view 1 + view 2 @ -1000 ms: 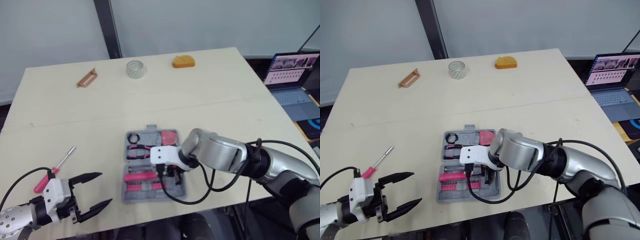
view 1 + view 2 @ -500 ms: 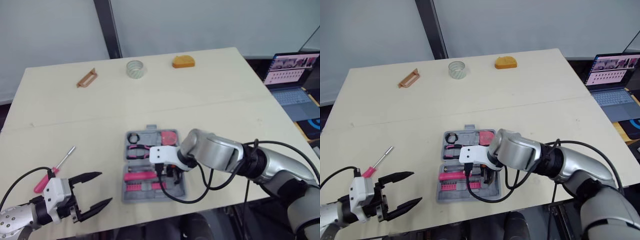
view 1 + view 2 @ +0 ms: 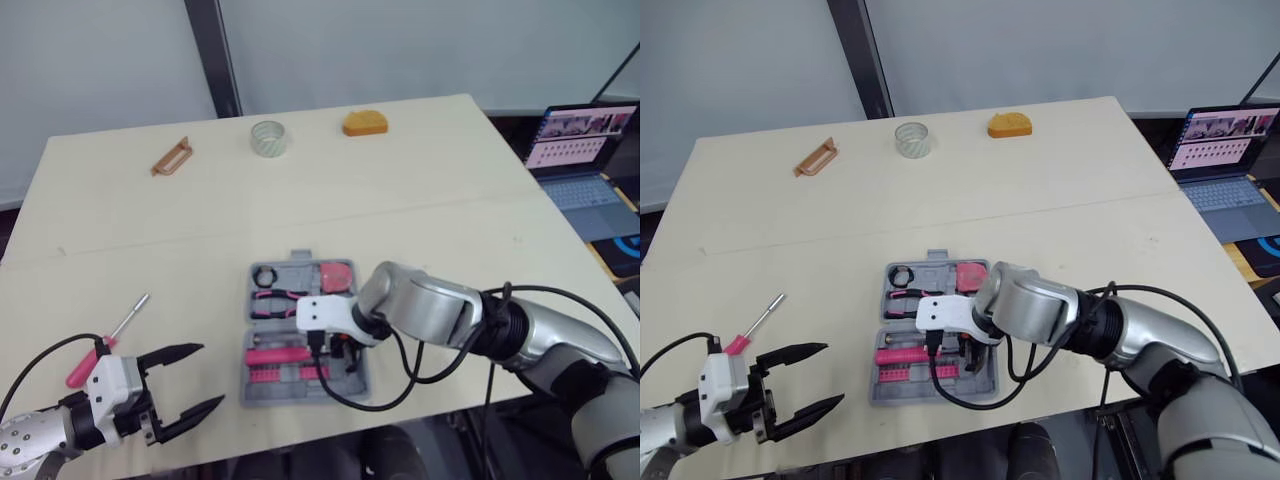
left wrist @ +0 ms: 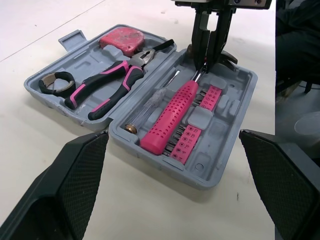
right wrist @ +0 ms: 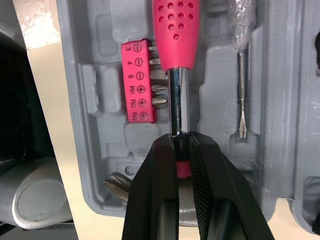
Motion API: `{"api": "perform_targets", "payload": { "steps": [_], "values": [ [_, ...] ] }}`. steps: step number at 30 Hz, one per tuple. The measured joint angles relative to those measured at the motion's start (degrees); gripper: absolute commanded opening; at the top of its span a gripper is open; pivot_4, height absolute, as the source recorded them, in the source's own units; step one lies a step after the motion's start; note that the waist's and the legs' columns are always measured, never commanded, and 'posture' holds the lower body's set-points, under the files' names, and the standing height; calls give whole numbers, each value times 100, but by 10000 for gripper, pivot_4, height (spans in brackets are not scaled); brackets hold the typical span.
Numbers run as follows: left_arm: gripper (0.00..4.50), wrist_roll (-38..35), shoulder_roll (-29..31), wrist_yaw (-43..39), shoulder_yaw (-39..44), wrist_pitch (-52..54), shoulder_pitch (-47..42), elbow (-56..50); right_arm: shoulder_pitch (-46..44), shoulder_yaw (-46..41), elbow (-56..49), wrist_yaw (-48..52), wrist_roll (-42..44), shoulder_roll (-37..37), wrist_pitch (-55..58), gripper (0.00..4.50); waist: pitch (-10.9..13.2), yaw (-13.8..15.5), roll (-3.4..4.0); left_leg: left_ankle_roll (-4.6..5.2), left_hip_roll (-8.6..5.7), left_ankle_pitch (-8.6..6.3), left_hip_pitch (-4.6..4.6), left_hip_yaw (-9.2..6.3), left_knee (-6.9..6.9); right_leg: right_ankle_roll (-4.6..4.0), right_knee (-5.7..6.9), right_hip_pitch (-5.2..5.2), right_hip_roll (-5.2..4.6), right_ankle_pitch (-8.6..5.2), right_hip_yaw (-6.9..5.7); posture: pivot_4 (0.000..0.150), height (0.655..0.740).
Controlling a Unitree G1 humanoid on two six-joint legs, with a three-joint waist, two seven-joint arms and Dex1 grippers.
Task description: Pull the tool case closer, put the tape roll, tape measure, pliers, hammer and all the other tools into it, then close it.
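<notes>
Two black fingers of the right end effector (image 5: pixel 181 144) pinch the hammer (image 4: pixel 167 120) by its shiny neck, down in the open tool case (image 4: pixel 220 170) near the front edge of the table (image 3: pixel 400 200). It looks best to press it flat, then let go. The left end effector (image 3: pixel 210 376) hangs spread wide. A laptop (image 3: pixel 580 150) sits off to the right.

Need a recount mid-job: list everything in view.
table: one, cream, centre
tool case: one, grey, open, near edge
hammer: one, pink handle, case's near half
bit strips: two, pink, beside hammer
slim screwdriver: one, clear-handled, beside hammer
pliers: one, pink-black, case's far half
red block: one, far half
ring: one, black, far half
pink screwdriver: one, near left edge
tape roll: one, clear, far edge
orange lump: one, far edge
brown piece: one, far left
laptop: one, grey, beyond table's right
left gripper: black, open
right gripper: black, shut on hammer shaft
</notes>
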Motion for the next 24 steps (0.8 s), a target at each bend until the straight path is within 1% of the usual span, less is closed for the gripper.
{"api": "perform_targets", "payload": {
  "steps": [2,3,4,6,10,11,15,17,19,22,24],
  "values": [
    [45000,0,0,1,4,1,0,-19,2,0,4,0,-8,-2,-12,211,0,0,0,0,0,0,0,0,0,0,0,0,0,0,0,1500,7400],
    [45000,0,0,1,4,2,0,-32,2,0,4,0,-11,-4,-21,9205,0,0,0,0,0,0,0,0,0,0,0,0,0,0,0,1500,7400],
    [45000,0,0,2,5,2,-1,-51,1,0,4,1,-11,-4,-36,11865,0,0,0,0,0,0,0,0,0,0,0,0,0,0,0,1500,7400],
    [45000,0,0,4,4,2,-3,-87,1,0,4,1,-11,-5,-63,21295,0,0,0,0,0,0,0,0,0,0,0,0,0,0,0,1500,7400],
    [45000,7,0,10,4,2,-7,-87,-1,-3,4,1,-6,0,-91,42211,0,2,0,0,0,0,0,1,1,0,0,0,0,0,0,1500,7400],
    [45000,8,0,10,4,2,-9,-87,-3,-5,4,1,0,2,-89,43676,0,4,0,0,0,0,0,1,1,0,0,0,0,0,0,1500,7400],
    [45000,11,0,9,4,0,-33,-85,-31,-87,-32,3,44,-26,-30,43676,0,3,0,0,0,0,0,1,2,0,0,0,0,0,0,1500,7400],
    [45000,12,0,6,2,-1,-42,-79,24,-389,-88,6,148,-83,-15,43676,0,8,0,1,0,0,0,1,2,0,0,0,0,0,0,1500,7400],
    [45000,13,-4,-2,-1,-5,-48,-74,226,-924,-198,4,266,-129,-94,43676,-3,11,-5,2,0,-1,0,2,2,0,0,0,0,0,0,1500,7400],
    [45000,8,-5,-23,-13,-6,-73,-76,893,-1719,-246,4,513,-41,-406,43676,-10,16,-17,3,0,-3,0,3,2,0,1,1,0,0,0,1500,7400],
    [45000,6,-3,-45,-23,0,-80,-82,1505,-2206,-239,4,701,66,-786,38477,-9,18,-19,5,0,-5,0,8,2,0,-2,2,-1,0,0,1500,7400]
  ]
}}
